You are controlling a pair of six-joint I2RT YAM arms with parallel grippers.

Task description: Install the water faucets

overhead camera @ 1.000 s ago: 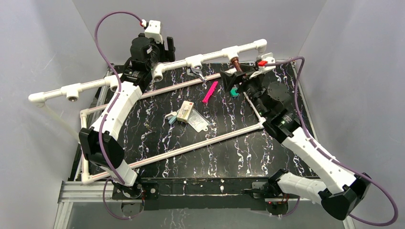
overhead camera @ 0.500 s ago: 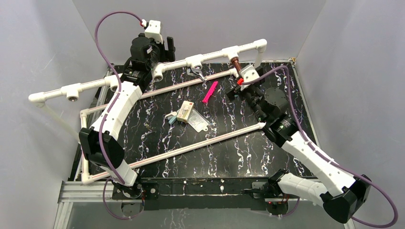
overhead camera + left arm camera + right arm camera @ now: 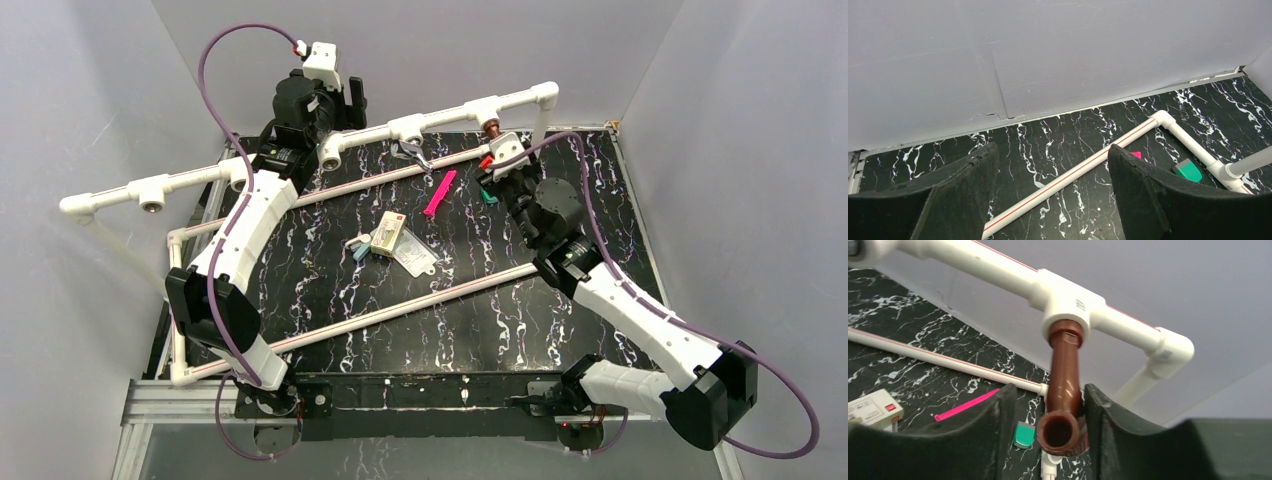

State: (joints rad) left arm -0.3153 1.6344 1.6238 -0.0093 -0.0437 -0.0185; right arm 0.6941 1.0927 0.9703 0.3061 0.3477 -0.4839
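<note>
Seating the brown faucet [image 3: 1065,375] in the tee [image 3: 1068,302], near the table's [image 3: 330,290] far right corner.
The right gripper [image 3: 1050,390] straddles the spout without pinching, likely to twist it; the left gripper [image 3: 1051,150] is spread, empty.

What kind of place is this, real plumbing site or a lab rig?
Probably a lab test cell, not a real site: plain grey walls box in a marbled black tabletop carrying a white pipe frame, with a brown faucet in one tee.

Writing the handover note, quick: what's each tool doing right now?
Left tool: open, empty.
Right tool: open around the brown faucet, gap on one side, not gripping yet.
</note>
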